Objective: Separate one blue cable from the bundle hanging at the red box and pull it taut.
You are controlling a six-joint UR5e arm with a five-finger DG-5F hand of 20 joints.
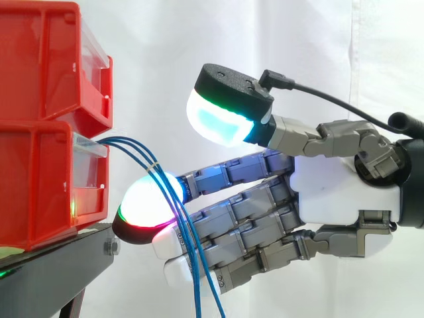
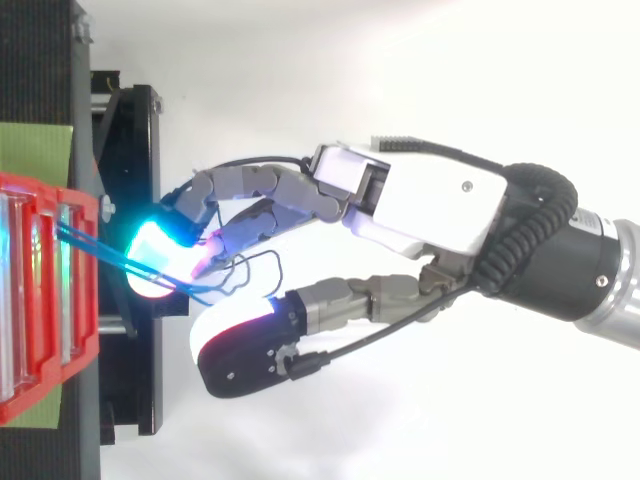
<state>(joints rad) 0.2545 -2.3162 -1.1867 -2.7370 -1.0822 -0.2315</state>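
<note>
None of the blue cables (image 1: 152, 163) is separated yet: the bundle hangs slack from the lower red bin (image 1: 40, 185) across your robot hand's (image 1: 331, 192) straight fingers (image 1: 258, 199). Nothing is gripped; separating and tautening remain.

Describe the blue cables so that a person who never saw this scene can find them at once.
At the left, two red boxes are stacked on a black stand. From the front of the lower box, the blue cables come out and hang down, crossing the fingers of the hand in the side view. They alone are thin and blue.
</note>
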